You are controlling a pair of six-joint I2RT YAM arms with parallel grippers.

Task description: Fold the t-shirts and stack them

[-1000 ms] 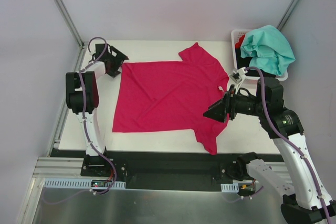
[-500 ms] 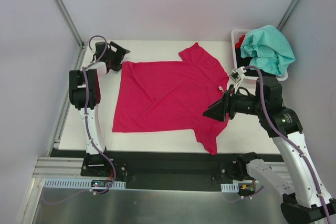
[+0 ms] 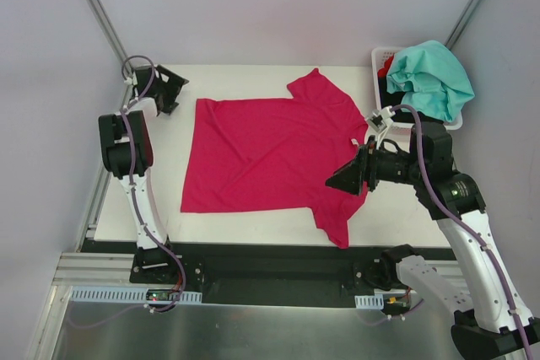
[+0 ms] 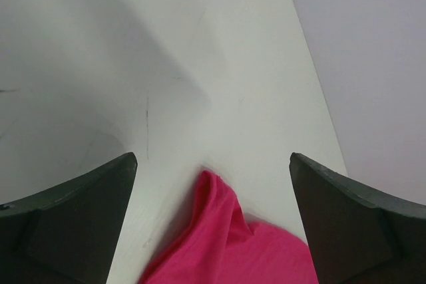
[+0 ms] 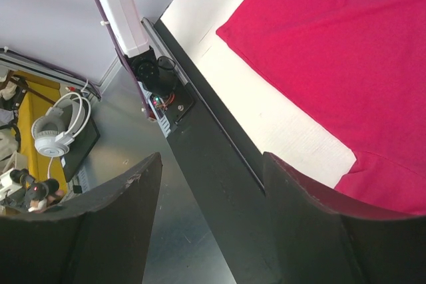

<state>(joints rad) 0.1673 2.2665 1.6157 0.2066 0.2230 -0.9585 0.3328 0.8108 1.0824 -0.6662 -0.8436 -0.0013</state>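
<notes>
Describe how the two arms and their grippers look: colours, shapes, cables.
The left arm and right arm have white links with bulky black joint housings. A lilac cable loops along each. The left gripper and right gripper are black; their fingers are broad, matte dark wedges tapering to the tips.

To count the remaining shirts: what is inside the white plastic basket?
A teal-mint cloth t-shirt drapes over the white plastic basket; red cloth and black cloth show beneath. Anything deeper is covered.

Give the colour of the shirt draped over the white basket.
Teal-mint cloth shirt; top external view shows it best.
</notes>
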